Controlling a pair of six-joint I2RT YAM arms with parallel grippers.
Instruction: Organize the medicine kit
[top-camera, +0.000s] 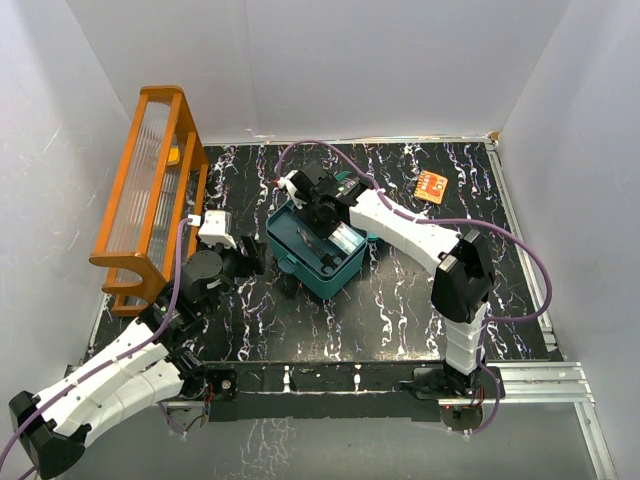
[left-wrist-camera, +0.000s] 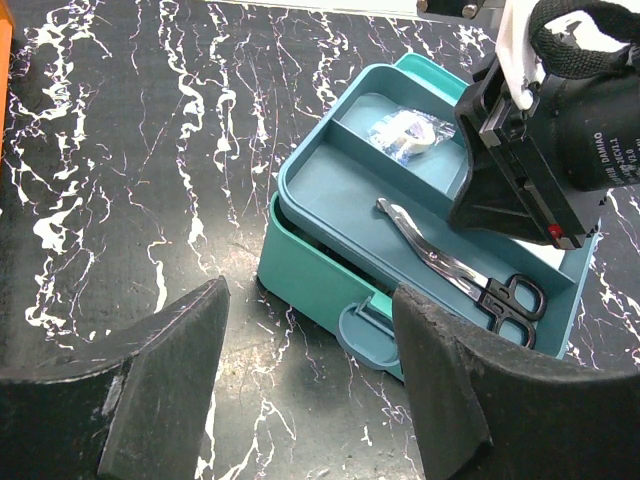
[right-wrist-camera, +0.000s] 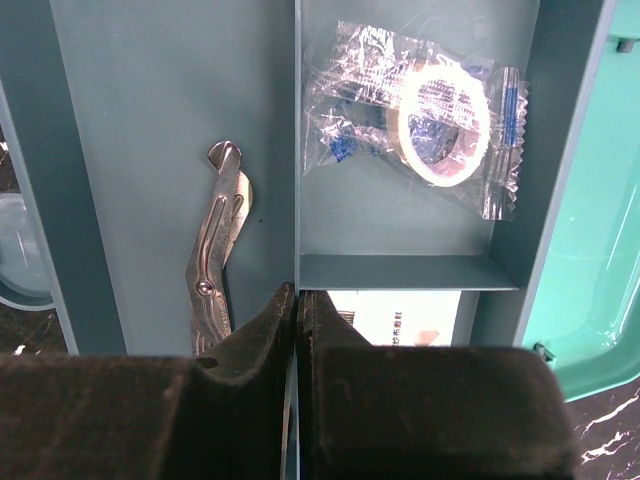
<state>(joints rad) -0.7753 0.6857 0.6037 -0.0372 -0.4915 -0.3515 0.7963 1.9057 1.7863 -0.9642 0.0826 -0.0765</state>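
The teal medicine kit (top-camera: 312, 265) stands open mid-table, its lid (right-wrist-camera: 590, 250) folded back. Its tray insert (left-wrist-camera: 340, 190) sits slightly askew over the box (left-wrist-camera: 310, 265), with a dark gap under the near edge. The long compartment holds scissors (left-wrist-camera: 450, 268) (right-wrist-camera: 215, 245), another holds a bagged tape roll (right-wrist-camera: 430, 115) (left-wrist-camera: 408, 132), and a third holds a white packet (right-wrist-camera: 400, 318). My right gripper (right-wrist-camera: 297, 295) (top-camera: 322, 215) is shut on the tray's divider wall. My left gripper (left-wrist-camera: 308, 292) (top-camera: 235, 250) hangs open and empty over the table, just left of the box.
An orange wooden rack (top-camera: 150, 195) stands along the left wall, with something yellow (top-camera: 175, 155) in it. A small orange packet (top-camera: 432, 186) lies at the back right of the black marbled table (top-camera: 400, 300). White walls close in three sides.
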